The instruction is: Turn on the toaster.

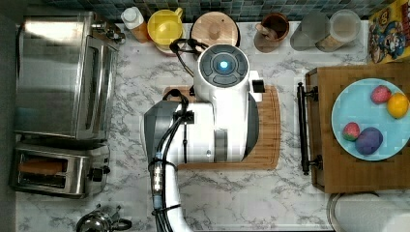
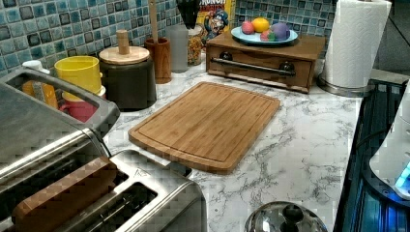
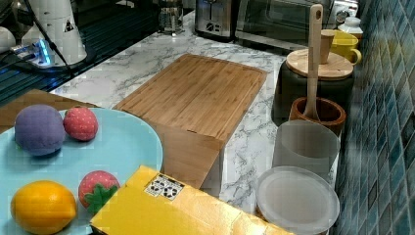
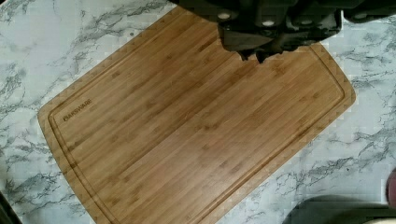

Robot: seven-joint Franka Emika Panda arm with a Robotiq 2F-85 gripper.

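1. Your small boxy stainless-steel pop-up toaster (image 1: 57, 170) sits at the lower left of the top view, black lever and knob on the end facing the marble counter (image 1: 232, 193); a brown slice sits in one slot.
2. Directly above it in the top view: the large steel toaster oven (image 1: 63, 75), just beside it.
3. Lower edge of the top view, near the toaster: a shiny steel kettle lid (image 1: 96, 223).
4. The white robot arm (image 1: 217, 116) hangs over the bamboo cutting board (image 4: 187, 135), mid-frame, well apart from the toaster.
5. The black gripper (image 4: 254, 55) shows at the upper edge of the wrist view, fingertips closed together, holding nothing.
6. Open marble lies between board and toaster.
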